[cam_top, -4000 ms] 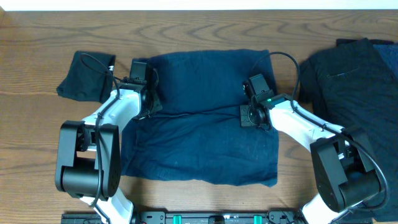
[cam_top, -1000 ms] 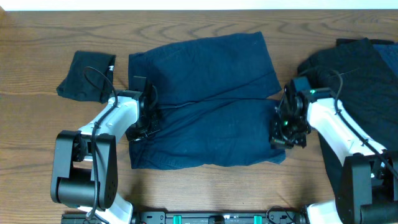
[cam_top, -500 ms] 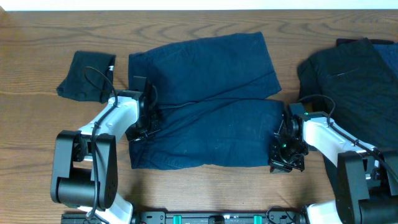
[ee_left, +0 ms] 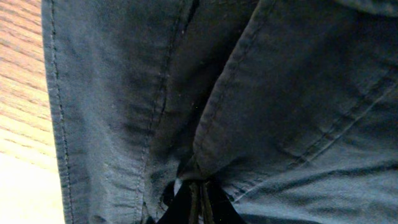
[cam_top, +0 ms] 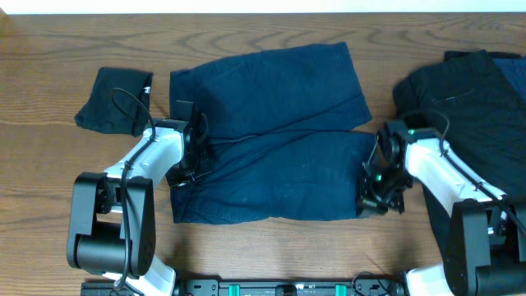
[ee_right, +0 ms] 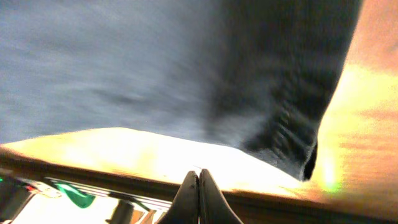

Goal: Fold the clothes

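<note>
**Two hands at the side edges of a navy garment during folding**

The left hand is pinching a bunched seam of the navy garment at its left edge, fingertips together. The right hand is holding its fingertips pressed together on nothing, just beside the garment's lower right corner. The garment is lying at the middle of the tabletop, apparently doubled over, with a crease running across it. A folded black garment is sitting to the left, and a black pile is spreading at the right.

Risk: if the left hand lifts while clamped, it would likely be dragging both layers and opening the fold. The right hand, being closed, would probably be sliding past the hem or pushing the corner into a wrinkle.

Limits: the right wrist view is blurring under glare, so contact with the cloth cannot be told. The black pile is running off the frame. How many layers the left hand is gripping is hidden.
</note>
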{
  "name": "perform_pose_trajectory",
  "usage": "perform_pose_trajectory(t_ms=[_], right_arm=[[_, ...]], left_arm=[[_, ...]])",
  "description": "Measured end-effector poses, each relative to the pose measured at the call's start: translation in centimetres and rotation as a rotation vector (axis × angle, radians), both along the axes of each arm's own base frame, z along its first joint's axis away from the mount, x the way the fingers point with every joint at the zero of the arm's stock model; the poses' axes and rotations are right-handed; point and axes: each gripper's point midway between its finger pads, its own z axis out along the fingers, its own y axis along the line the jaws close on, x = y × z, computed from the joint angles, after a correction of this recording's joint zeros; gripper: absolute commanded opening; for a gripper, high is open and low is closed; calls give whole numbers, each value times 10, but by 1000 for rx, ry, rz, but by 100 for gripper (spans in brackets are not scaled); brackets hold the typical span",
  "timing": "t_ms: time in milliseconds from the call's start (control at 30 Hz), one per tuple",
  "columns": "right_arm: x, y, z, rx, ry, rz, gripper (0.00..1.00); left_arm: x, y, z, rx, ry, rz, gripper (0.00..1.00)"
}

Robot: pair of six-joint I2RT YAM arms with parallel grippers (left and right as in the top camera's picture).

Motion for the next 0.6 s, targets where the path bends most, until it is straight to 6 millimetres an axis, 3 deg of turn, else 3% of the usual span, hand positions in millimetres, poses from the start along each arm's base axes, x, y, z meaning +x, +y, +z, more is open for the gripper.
perform_pose_trajectory(t_ms=[167, 600], right_arm=[[22, 0, 6, -4, -76, 13, 1], [24, -34, -14, -140, -98, -38, 1]], left_arm=[[0, 0, 0, 0, 0, 0, 6], [0, 0, 0, 0, 0, 0, 6]])
